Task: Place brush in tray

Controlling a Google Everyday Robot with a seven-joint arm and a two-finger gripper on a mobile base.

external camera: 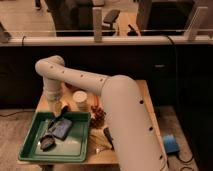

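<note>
One claw [62,112] above tray [29,141], far edge

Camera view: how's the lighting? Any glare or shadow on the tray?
Camera view: warm, dim indoor light, brightest on the floor beyond the partition at the top. Camera view: a pale patch of glare on the green tray; the pale arm catches the most light. Camera view: the gripper reads pale, hanging over the tray's far rim.

End effector [60,112] low beneath bent arm [100,89]
</note>
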